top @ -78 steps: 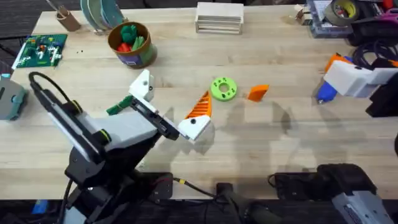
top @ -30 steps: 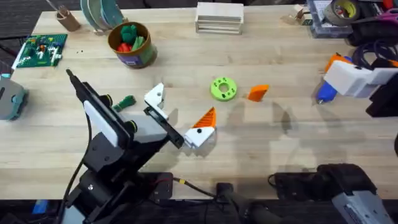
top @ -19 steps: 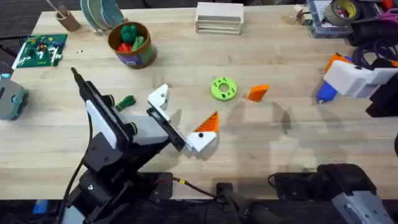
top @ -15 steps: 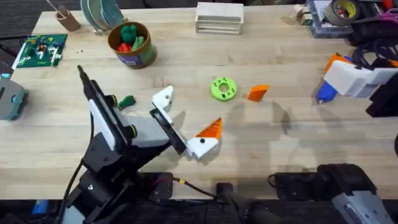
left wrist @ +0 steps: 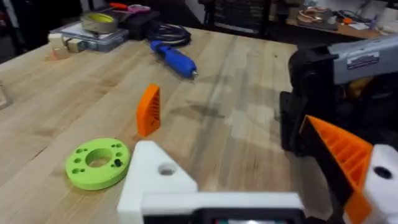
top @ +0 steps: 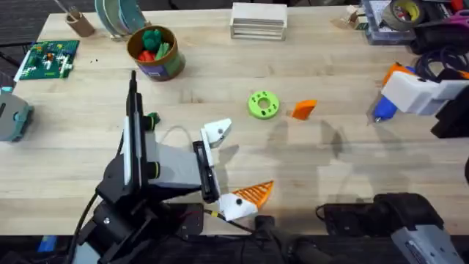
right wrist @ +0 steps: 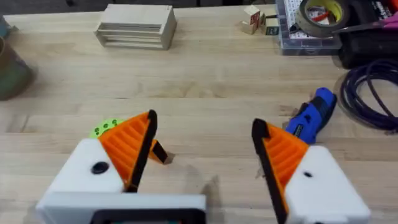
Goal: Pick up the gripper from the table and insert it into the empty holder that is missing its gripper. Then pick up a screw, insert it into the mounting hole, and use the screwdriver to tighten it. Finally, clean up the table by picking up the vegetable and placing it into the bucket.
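Observation:
The orange ribbed gripper (top: 303, 109) lies on the table (top: 330, 161) just right of a bright green disc (top: 264, 104); the left wrist view shows this gripper (left wrist: 148, 110) standing on edge. My left gripper (top: 236, 163) is open near the front edge. One side is the bare white holder (top: 216, 132) with its mounting hole (left wrist: 166, 169); the other carries an orange finger (top: 256, 193). At the far right my right gripper (top: 390, 91) is open and empty beside the blue screwdriver (right wrist: 311, 115). The dark green vegetable (top: 152, 119) lies below the bucket (top: 155, 53).
Red and green toys sit in the bucket. A wooden block stack (top: 258, 20) stands at the back. A tape roll (top: 404, 11) and cables (top: 440, 62) crowd the back right. A circuit board (top: 47, 59) and grey device (top: 11, 114) are at the left.
My left arm has swung its gripper away from the green disc, right and toward the table's front edge, turning as it went. The vegetable now lies mostly hidden by the left arm. The right arm has not moved.

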Controlling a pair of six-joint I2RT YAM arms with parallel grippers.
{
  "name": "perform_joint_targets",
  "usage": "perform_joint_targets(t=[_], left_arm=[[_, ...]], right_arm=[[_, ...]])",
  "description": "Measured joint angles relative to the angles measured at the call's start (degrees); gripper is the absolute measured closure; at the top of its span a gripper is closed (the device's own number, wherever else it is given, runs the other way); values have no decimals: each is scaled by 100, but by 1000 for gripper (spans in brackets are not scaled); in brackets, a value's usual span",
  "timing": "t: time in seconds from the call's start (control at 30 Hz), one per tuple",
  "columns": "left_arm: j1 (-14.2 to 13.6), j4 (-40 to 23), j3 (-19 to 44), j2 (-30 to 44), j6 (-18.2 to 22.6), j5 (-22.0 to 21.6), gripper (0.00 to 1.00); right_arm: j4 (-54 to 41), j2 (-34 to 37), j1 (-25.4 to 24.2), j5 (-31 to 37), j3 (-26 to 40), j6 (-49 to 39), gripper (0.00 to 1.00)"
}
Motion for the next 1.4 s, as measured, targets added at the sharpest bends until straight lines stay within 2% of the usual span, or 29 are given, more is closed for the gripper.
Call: perform_joint_targets(t=[0.2, 0.37, 0.57, 0.7, 0.8, 0.93, 1.1, 1.4], left_arm=[[0, -10, 0, 0, 0, 166, 9], [0, -10, 0, 1, 1, 188, 9], [0, -10, 0, -1, 1, 190, 8], [0, -10, 0, -1, 1, 188, 8], [0, -10, 0, -1, 0, 188, 8], [0, -10, 0, -1, 0, 188, 8], [0, -10, 0, -1, 1, 188, 9], [0, -10, 0, -1, 2, 188, 8]], right_arm=[[-41, 89, 0, -32, 5, 0, 10], [-403, 561, 0, -282, 185, -41, 10], [-1228, 1572, 106, -477, 932, -340, 10], [-1849, 2407, 416, -520, 1522, -772, 10], [-2124, 3001, 705, -539, 1728, -1129, 10], [-2172, 3740, 996, -559, 1744, -1423, 10], [-1985, 4507, 1127, -555, 1744, -1656, 10], [-1384, 5424, 1548, -557, 1746, -2363, 10]])
